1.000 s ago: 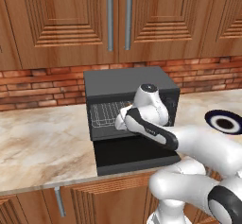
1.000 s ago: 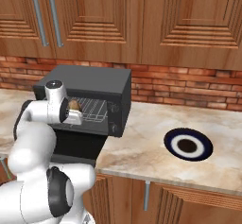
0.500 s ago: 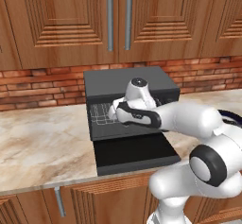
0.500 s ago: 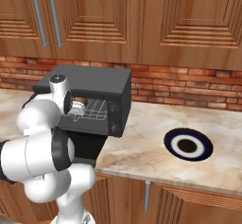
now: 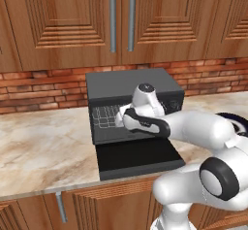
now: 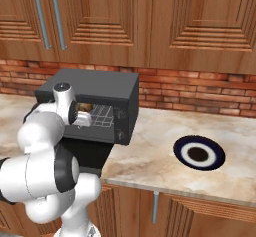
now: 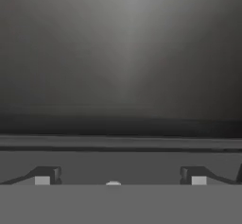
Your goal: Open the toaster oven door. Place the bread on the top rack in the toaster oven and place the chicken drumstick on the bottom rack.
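Marble counter (image 5: pixel 43 151); boxy dark toaster oven (image 5: pixel 131 83), flat black door (image 5: pixel 138 157) down. Gripper (image 7: pixel 120 176) inside cavity, jaws wide, empty. Risk: hand snagging silver wire rack (image 6: pixel 102 115) on withdrawal.

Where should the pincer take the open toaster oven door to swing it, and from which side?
Probably the free front edge. The toaster oven door lies folded down flat in front of the toaster oven, hinged at the oven's foot, so the near edge gives the longest lever. Come from the front, one finger above and one below. No handle can be made out on the panel.
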Robot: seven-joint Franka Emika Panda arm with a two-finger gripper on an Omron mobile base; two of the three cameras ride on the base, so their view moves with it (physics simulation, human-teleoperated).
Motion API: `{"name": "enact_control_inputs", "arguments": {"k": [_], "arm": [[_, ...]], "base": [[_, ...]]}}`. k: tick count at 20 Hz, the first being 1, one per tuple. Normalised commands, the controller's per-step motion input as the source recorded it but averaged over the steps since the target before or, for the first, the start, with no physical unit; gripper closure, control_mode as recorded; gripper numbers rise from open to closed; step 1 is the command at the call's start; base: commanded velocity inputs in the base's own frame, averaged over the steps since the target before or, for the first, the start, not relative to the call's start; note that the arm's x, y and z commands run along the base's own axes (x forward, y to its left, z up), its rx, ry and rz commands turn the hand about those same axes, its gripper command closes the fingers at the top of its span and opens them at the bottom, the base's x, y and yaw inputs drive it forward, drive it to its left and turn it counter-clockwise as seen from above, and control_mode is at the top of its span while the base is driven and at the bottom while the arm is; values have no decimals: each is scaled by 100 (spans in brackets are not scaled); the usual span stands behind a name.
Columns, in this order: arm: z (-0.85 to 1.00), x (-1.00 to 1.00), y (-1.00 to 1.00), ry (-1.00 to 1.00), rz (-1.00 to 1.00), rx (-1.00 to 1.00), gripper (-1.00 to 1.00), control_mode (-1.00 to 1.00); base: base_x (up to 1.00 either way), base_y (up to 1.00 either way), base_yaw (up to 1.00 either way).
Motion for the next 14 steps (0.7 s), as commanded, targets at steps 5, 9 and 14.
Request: {"name": "enact_control_inputs", "arguments": {"k": [5,9,14], "arm": [[-20,13,4,-6,0,0,-100,-100],[-4,61,2,-4,0,0,-100,-100],[-9,26,6,-2,-1,0,-100,-100]], "base": [[0,0,0],[0,0,0],[0,0,0]]}}
